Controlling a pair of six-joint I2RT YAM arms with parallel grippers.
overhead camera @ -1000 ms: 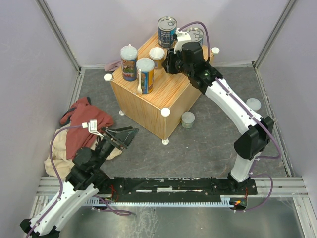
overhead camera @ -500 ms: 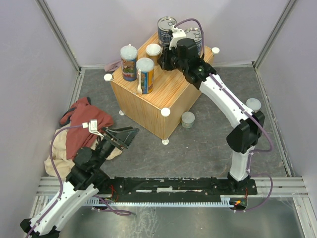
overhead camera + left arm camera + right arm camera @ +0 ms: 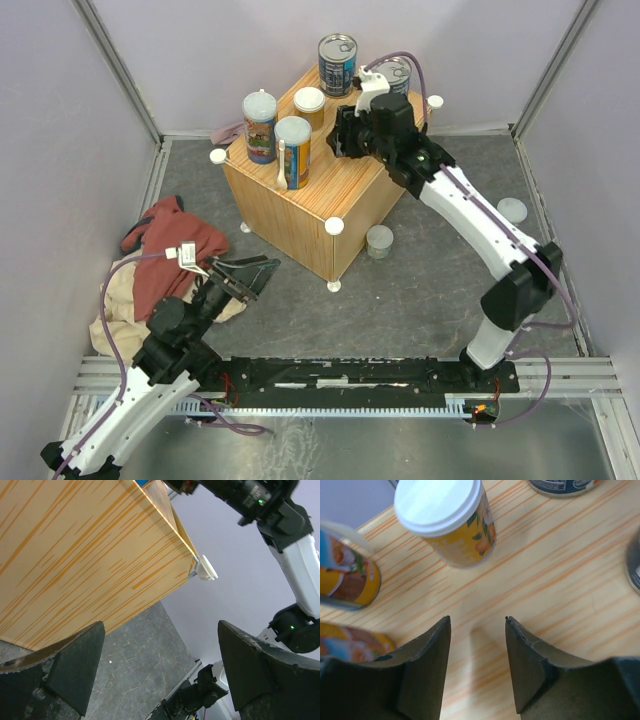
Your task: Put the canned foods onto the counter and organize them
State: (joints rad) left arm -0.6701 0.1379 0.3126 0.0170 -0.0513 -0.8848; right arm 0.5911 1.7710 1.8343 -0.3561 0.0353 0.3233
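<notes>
While the right gripper [image 3: 476,622] hangs over the counter [image 3: 340,195], jaws parted on nothing, yellow can [image 3: 451,522] upright beyond its tips, two short floor cans [image 3: 379,241] [image 3: 512,209], apparently upright, sit nearer it than the wide-spread left gripper [image 3: 161,650].

Two metal cans [image 3: 338,62] [image 3: 398,72], two tall cans [image 3: 260,125] [image 3: 292,151], three short cans [image 3: 309,106] [image 3: 379,241] [image 3: 512,210], one counter [image 3: 283,215].

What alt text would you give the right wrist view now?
A short yellow can with a white lid stands on the wood-grain counter, just ahead of the right gripper, whose fingers are apart and empty. Orange-labelled cans sit at the left edge.
</notes>
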